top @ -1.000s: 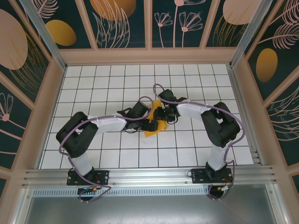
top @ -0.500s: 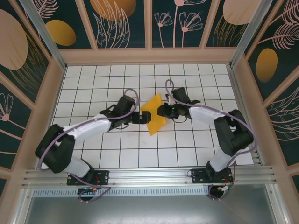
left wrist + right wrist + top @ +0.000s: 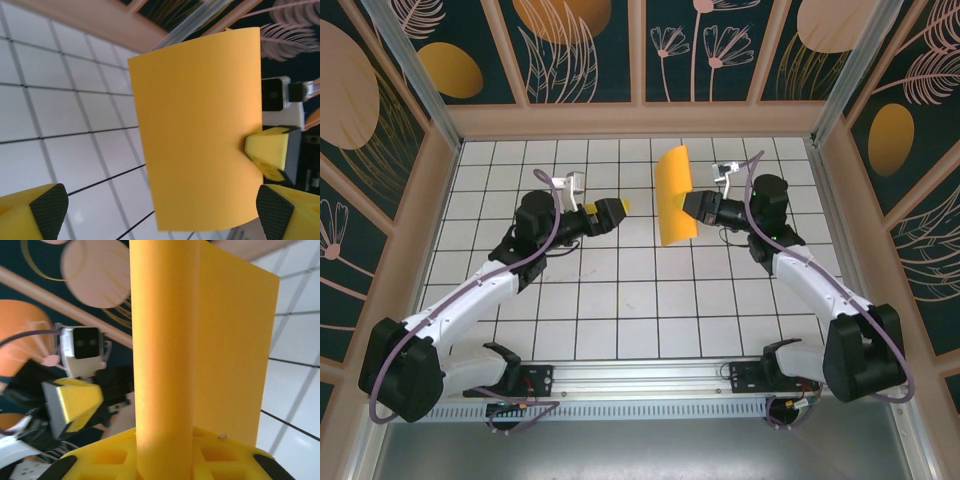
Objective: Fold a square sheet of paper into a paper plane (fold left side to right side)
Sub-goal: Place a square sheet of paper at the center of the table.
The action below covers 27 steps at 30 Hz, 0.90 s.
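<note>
The square sheet of paper [image 3: 670,195] is bright orange and hangs in the air above the back middle of the tiled floor. It is bent over on itself in a loose curve. My right gripper [image 3: 692,207] is shut on its right edge. In the right wrist view the rounded bend of the sheet [image 3: 165,355] rises straight out of my right gripper [image 3: 165,462]. My left gripper [image 3: 617,211] stands open a short way left of the sheet, apart from it. The left wrist view has the sheet [image 3: 200,130] ahead, beyond my left gripper [image 3: 161,210].
White tiled floor [image 3: 620,300] is fenced by wooden-framed dark panels with painted orange ovals [image 3: 451,70]. An aluminium rail [image 3: 640,378] runs along the near edge by the arm bases.
The right gripper has lifted the sheet off the floor and carried it back and right. The left gripper has stayed open and moved up and back.
</note>
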Each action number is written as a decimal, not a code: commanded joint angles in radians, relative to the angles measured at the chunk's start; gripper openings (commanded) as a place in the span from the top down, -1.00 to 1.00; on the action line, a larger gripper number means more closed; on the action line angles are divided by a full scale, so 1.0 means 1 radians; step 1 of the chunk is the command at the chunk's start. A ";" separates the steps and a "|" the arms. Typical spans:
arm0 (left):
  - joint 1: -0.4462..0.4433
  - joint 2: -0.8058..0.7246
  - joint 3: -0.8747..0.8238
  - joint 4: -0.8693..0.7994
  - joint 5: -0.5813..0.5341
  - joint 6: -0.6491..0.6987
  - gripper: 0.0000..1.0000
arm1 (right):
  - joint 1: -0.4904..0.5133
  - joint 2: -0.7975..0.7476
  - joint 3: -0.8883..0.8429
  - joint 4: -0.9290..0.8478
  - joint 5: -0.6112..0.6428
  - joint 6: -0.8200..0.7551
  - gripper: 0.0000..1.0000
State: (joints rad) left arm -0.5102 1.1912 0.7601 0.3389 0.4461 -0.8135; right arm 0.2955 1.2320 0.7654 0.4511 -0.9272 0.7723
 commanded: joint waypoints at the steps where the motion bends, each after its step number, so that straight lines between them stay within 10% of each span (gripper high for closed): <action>1: 0.003 -0.015 -0.016 0.249 0.124 -0.099 -0.97 | 0.003 -0.031 0.015 0.227 -0.073 0.150 0.51; 19: -0.004 0.072 -0.031 0.497 0.283 -0.264 -0.90 | 0.114 -0.036 0.089 0.381 -0.033 0.291 0.50; 27: -0.005 0.079 -0.041 0.481 0.264 -0.264 0.55 | 0.105 -0.049 0.067 0.213 0.016 0.203 0.40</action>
State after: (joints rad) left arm -0.5114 1.2686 0.7250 0.7845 0.7063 -1.0828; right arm 0.4019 1.2133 0.8204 0.7204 -0.9401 1.0275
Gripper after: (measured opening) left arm 0.271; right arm 0.290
